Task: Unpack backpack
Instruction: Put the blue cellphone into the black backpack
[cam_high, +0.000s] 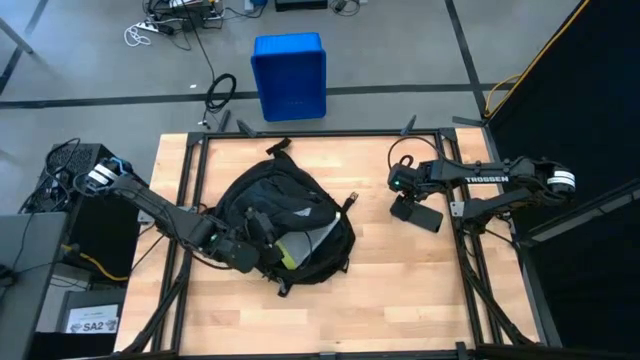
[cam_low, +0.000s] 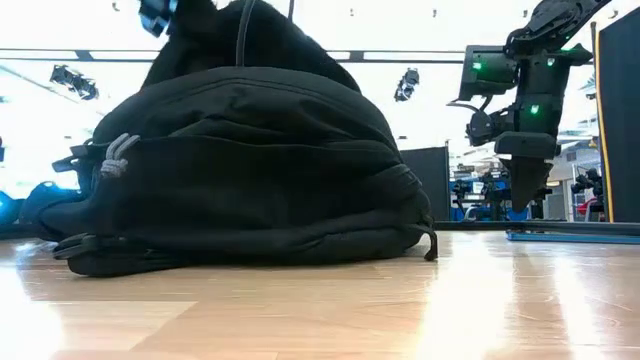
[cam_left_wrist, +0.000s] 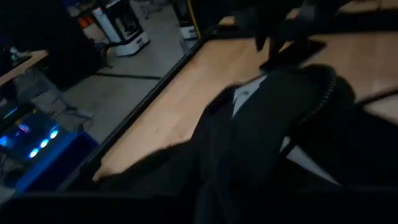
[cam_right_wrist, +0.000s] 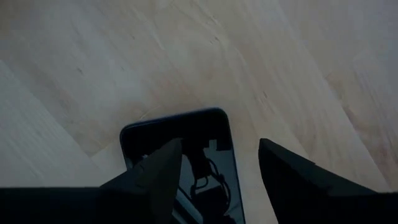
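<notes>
Backpack (cam_high: 285, 225) on the table (cam_high: 400, 290), unpacking

Our left gripper (cam_high: 262, 240) is above the bag, grip state unclear; our right gripper (cam_right_wrist: 217, 168) is open above a black phone (cam_right_wrist: 186, 140).

backpack (cam_high: 285, 225) fills centre, phone (cam_high: 416, 214) right

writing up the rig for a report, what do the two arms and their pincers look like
Both arms are dark with slim black links. The right arm carries white TROSSEN lettering, a white band near its base and green lights by the wrist; its right pincer has two black wedge-shaped fingers. The left arm has a white band too, with cables alongside.
</notes>
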